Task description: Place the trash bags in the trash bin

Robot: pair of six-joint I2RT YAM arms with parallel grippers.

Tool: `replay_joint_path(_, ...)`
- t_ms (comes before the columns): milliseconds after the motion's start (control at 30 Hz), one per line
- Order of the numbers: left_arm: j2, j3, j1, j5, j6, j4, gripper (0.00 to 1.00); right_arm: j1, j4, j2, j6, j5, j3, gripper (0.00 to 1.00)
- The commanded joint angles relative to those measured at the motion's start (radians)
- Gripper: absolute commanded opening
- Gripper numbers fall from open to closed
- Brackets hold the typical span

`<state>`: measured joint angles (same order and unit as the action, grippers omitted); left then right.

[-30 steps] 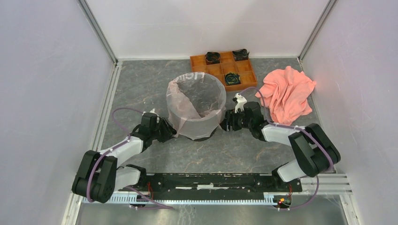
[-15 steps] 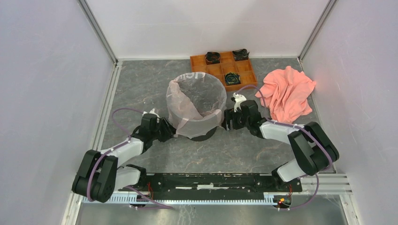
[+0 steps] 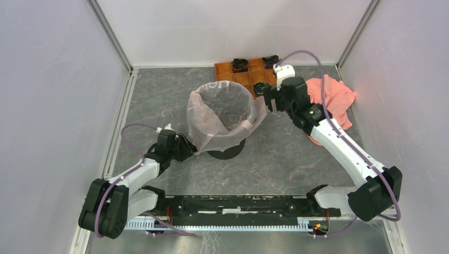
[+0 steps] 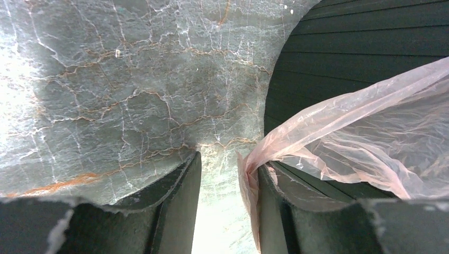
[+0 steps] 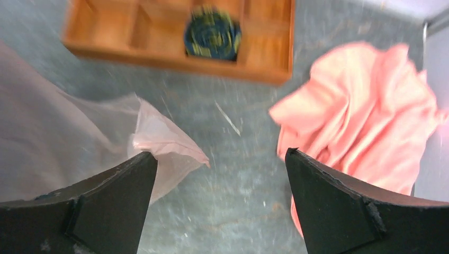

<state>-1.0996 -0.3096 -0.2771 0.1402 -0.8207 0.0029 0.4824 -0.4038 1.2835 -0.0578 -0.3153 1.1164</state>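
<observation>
The pale pink trash bag (image 3: 212,132) lines the black trash bin (image 3: 225,153) and is folded down over its rim, covering most of the outer wall. My left gripper (image 3: 186,148) is low at the bin's left side. In the left wrist view its jaws (image 4: 225,174) are open, and the bag's hem (image 4: 370,132) lies against the right finger beside the bin wall (image 4: 360,58). My right gripper (image 3: 267,98) is raised at the bag's right rim. In the right wrist view it (image 5: 221,159) is wide open and empty, with a bag corner (image 5: 164,137) by its left finger.
An orange compartment tray (image 3: 249,79) with black rolls in three cells stands behind the bin and shows in the right wrist view (image 5: 159,32). A salmon-pink cloth (image 3: 331,100) lies at the right, under the right arm, also in the right wrist view (image 5: 365,116).
My right arm has risen from low beside the bin's right side to the bag's upper right rim, jaws open. The bag's right edge has flared outward. The left gripper has barely moved.
</observation>
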Motion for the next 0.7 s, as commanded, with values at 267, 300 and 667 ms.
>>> replay_joint_path(267, 0.055, -0.016, 0.001, -0.047, 0.028, -0.083, 0.49, 0.068, 0.043, -0.034, -0.053, 0.224, 0.217, 0.98)
replay_joint_path(300, 0.064, -0.016, 0.001, -0.049, 0.028, -0.084, 0.49, 0.069, 0.057, -0.05, -0.065, 0.214, 0.175, 0.98)
replay_joint_path(667, 0.055, -0.031, 0.001, -0.045, 0.035, -0.095, 0.49, 0.265, 0.166, 0.047, -0.034, 0.281, 0.309, 0.95)
